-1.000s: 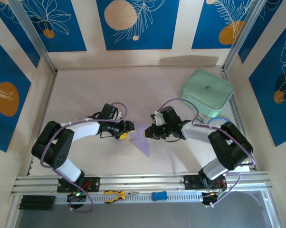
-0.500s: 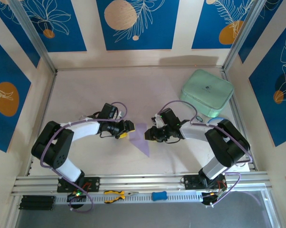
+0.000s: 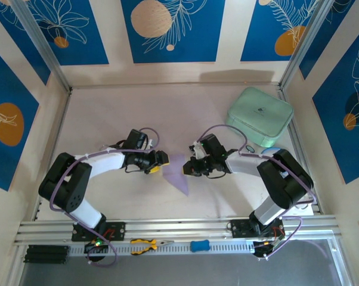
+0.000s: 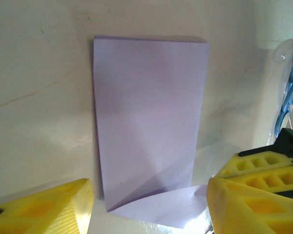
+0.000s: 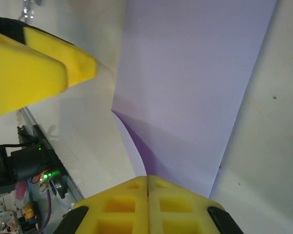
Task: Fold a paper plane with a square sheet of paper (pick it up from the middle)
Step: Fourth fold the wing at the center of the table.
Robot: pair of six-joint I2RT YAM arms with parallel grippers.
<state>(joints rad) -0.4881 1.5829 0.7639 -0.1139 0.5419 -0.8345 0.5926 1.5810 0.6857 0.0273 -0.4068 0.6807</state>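
Right hand (image 5: 146, 178) is pinching the folded sheet's lifted flap, fingers pressed together.
One square sheet of paper (image 4: 149, 122) is lying on the desk (image 3: 108, 119) between two hands; the left hand (image 3: 158, 161) is hovering spread, gripping nothing. One mint-green case (image 3: 260, 116) is sitting aside. Pulling the unpinned flap is likely risking a dragged sheet or crooked crease.

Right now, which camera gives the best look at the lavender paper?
Left wrist: the paper lies almost whole in frame, folded, with its near flap lifted. Right wrist shows a cropped close-up of it; top external shows it small and distant.
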